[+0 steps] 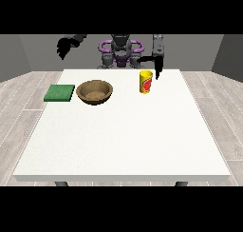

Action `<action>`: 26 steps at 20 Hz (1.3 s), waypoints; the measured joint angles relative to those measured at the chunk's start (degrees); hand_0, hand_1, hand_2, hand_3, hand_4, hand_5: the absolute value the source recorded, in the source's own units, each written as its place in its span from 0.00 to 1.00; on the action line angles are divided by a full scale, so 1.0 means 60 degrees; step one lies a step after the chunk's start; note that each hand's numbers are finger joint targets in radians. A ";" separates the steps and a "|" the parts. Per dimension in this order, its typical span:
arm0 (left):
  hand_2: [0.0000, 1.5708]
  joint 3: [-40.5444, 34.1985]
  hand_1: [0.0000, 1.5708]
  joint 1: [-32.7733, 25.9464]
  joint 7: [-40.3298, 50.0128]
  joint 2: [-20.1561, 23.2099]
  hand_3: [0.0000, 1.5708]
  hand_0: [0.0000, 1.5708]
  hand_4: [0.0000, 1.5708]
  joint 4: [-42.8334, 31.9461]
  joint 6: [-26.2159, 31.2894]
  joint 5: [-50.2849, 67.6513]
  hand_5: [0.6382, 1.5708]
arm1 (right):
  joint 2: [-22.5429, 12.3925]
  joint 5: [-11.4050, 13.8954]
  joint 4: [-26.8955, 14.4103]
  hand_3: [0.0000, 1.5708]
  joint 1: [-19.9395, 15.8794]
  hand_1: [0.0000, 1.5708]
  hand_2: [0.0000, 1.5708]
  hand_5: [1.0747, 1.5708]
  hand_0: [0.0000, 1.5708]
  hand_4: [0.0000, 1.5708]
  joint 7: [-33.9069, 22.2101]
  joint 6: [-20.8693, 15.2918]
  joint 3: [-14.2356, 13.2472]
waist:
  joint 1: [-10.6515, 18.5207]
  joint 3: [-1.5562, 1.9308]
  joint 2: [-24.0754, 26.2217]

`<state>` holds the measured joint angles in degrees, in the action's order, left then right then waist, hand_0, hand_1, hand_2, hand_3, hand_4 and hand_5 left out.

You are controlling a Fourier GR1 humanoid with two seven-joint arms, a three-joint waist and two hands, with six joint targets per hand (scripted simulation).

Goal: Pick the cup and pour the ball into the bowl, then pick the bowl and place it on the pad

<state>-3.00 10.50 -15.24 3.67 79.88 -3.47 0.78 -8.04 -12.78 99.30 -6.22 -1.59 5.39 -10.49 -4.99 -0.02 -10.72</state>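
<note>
A yellow cup [145, 82] with a red mark stands upright on the white table [123, 131], right of centre near the far edge. I cannot see a ball inside it. A brown bowl [94, 91] sits left of the cup. Further left, a green pad [60, 93] lies flat near the table's left edge. The hand at the view's right [157, 67] hangs just right of the cup and slightly behind it, fingers pointing down and straight, not touching it. The hand at the view's left [64, 47] is raised above the far left corner, fingers hanging relaxed, holding nothing.
The robot's torso [120, 53] stands behind the table's far edge. A wide bare stretch of table lies between the objects and the near edge. Wooden floor surrounds the table.
</note>
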 measured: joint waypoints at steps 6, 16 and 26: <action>0.00 -0.0121 0.00 0.0449 -0.1137 -0.0111 0.00 0.00 0.11 -0.2086 0.0124 -0.0165 0.84 | -0.0391 -0.0200 -0.0918 0.00 -0.0146 0.00 0.00 0.98 0.00 0.42 0.0210 0.0391 -0.0423 | 0.0050 0.0001 0.0347; 0.41 -0.0877 0.44 0.1502 -0.3064 -0.0050 0.00 0.44 0.64 -0.5151 0.0109 -0.0011 0.98 | -0.0789 -0.0472 -0.1597 0.00 -0.0418 0.00 0.00 1.00 0.00 0.43 0.0482 0.0845 -0.0794 | -0.0204 0.0001 0.0195; 1.00 -0.1234 0.82 0.2244 -0.4353 0.0143 1.00 0.82 0.90 -0.6575 -0.1948 -0.0821 0.84 | -0.1642 -0.1529 -0.1403 0.10 -0.0666 0.00 0.00 0.99 0.00 0.40 0.0045 0.1724 -0.1436 | -0.0981 0.0049 -0.0189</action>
<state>-10.41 23.97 -41.35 4.53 40.43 -15.16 -4.15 -17.89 -21.95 90.88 -10.22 -1.32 15.73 -19.11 -10.88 0.27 -11.85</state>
